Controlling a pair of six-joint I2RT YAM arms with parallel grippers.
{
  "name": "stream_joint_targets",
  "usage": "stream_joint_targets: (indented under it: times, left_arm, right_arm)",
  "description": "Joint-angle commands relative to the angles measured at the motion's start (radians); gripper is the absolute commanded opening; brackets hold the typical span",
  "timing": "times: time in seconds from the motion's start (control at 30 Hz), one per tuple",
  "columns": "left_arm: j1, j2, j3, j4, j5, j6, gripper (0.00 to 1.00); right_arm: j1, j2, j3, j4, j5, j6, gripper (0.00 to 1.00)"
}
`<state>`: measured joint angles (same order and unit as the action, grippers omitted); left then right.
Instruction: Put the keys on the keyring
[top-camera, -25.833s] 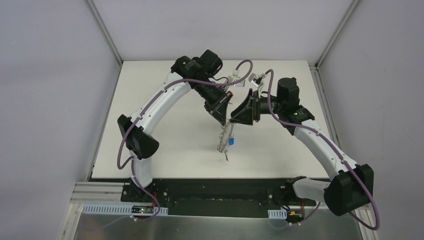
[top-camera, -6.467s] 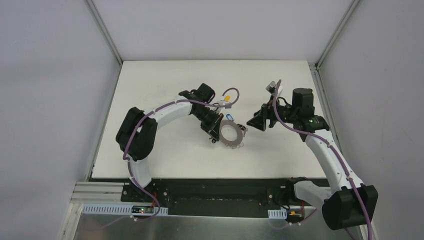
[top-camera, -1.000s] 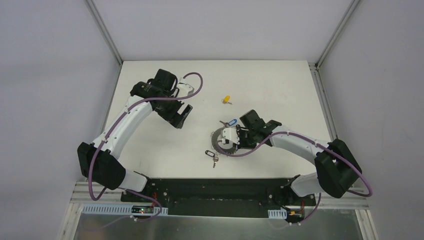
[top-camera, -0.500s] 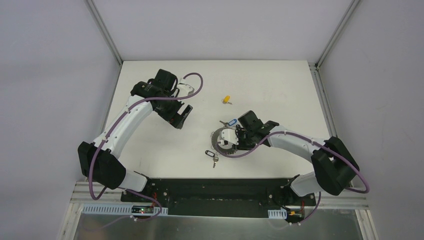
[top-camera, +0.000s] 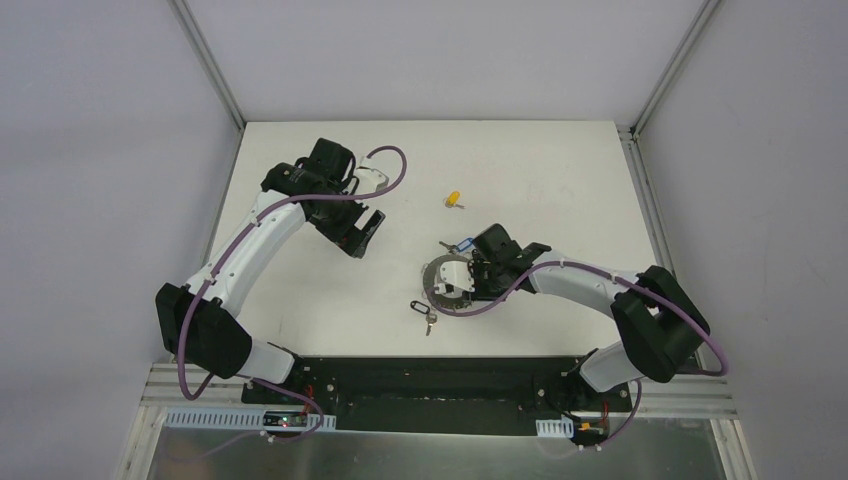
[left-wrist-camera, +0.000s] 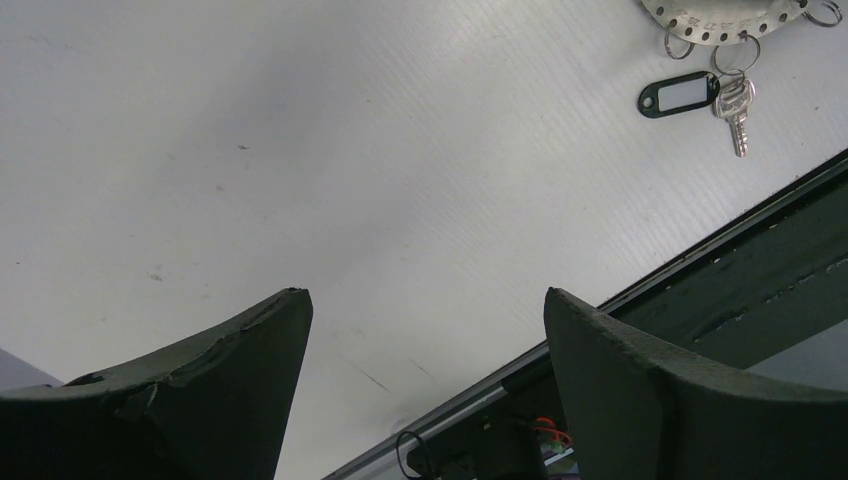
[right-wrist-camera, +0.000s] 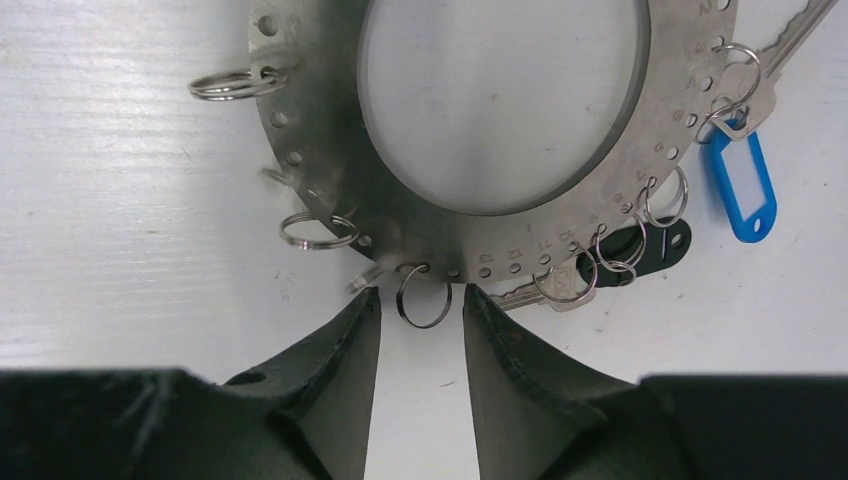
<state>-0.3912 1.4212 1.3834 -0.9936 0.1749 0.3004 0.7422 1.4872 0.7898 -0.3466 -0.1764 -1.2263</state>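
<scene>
keyring (right-wrist-camera: 320, 150) — flat grey metal disc, big round hole, small numbered holes round the rim. It lies flat on the worktop (top-camera: 560, 180), its edge right at my right end effector (right-wrist-camera: 421, 300). Wire loops hang off the rim, and one bare loop sits between my fingertips (right-wrist-camera: 365, 308). blue-tagged key (right-wrist-camera: 741, 186) and black-tagged key (right-wrist-camera: 648, 246) sit on rim loops. second black-tagged key (left-wrist-camera: 680, 95) is on another loop — far side. yellow key (top-camera: 453, 199) lies loose, well apart from the ring.
</scene>
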Motion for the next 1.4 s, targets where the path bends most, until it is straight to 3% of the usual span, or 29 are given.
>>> stream_joint_targets:
  times: [0.0,0.93,1.37]
  left_arm:
    - [0.006,0.002,0.020,-0.039,0.001,0.012,0.88]
    - [0.006,0.012,0.025,-0.051,0.007,0.019,0.88]
    - [0.005,-0.001,0.042,-0.039,0.148,0.051,0.88]
  right_arm:
    - [0.007,0.013,-0.012,0.008,0.013,-0.026,0.37]
    - [0.009,-0.030,0.028,-0.031,0.018,0.013,0.00]
    - [-0.032,-0.116,0.101,-0.092,-0.084,0.083,0.00]
